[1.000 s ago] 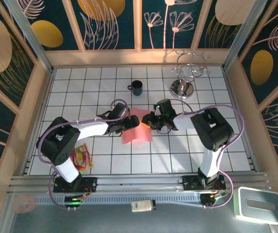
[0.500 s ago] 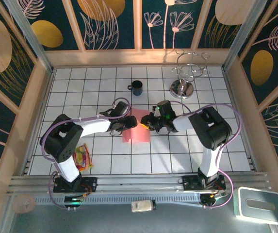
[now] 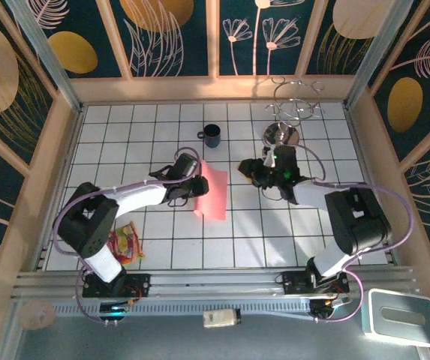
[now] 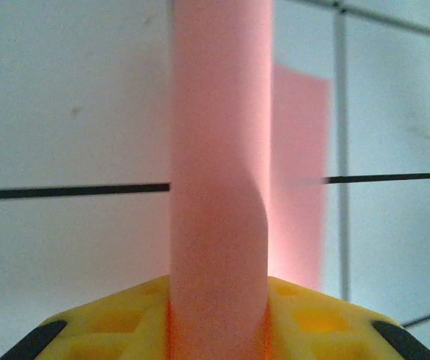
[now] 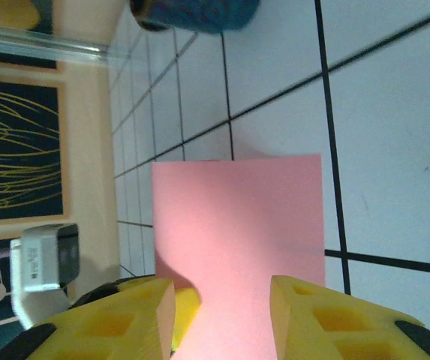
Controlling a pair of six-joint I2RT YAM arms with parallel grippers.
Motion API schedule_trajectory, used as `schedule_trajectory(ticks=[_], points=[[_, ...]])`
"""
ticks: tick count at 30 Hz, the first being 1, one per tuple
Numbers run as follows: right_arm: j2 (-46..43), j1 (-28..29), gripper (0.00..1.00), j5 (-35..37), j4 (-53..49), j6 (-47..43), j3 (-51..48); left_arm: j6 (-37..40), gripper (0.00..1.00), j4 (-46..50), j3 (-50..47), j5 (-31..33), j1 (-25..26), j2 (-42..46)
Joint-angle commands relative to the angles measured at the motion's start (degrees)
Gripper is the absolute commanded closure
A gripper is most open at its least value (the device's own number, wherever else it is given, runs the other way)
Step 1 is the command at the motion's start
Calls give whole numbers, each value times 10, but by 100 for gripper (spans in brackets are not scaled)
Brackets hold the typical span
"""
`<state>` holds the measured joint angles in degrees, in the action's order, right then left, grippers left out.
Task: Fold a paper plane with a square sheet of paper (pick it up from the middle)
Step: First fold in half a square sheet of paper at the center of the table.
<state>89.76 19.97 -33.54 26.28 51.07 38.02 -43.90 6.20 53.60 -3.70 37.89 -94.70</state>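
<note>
Two claws were on the pink-red square paper sheet [image 3: 215, 193] a moment ago, and now just one is. The right claw [image 3: 246, 170] has let go and pulled back toward 3 o'clock. It sits near the paper but apart from it. In its own wrist view the right claw [image 5: 222, 315] has its yellow fingers [image 5: 124, 315] spread wide with nothing between them, and the paper [image 5: 237, 225] lies farther off on the white tiled table [image 3: 154, 247]. The left claw [image 3: 192, 187] is partly closed on the paper's 9 o'clock edge. Its wrist view shows the paper [image 4: 218, 150] standing up and running straight into the left claw [image 4: 218, 315]. The paper is near the middle of the table, and from above it looks thinner than before, as if one side was lifted or folded over. A small dark mug [image 3: 211, 135] sits at 12 o'clock from it. I think one fold was just made. It is not a pointed plane yet, so more folds are needed.
</note>
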Motion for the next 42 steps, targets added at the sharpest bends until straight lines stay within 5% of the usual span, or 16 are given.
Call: schedule_trajectory(ticks=[1, 11, 20, 30, 42], points=[[-38, -19, 56, -24, 46, -24, -24, 39, 70, -42, 39, -49, -8, 42], [-70, -43, 16, -146, 259, 45, -74, -52, 69, -195, 65, -251, -43, 76], [12, -42, 4, -198, 560, 217, -91, -191, 70, -365, 47, -353, -56, 77], [13, -31, 8, -202, 587, 233, -73, -222, 71, -379, 30, -357, -64, 70], [-115, -32, 45, -156, 323, 72, -64, -199, 72, -334, 8, -332, -74, 65]])
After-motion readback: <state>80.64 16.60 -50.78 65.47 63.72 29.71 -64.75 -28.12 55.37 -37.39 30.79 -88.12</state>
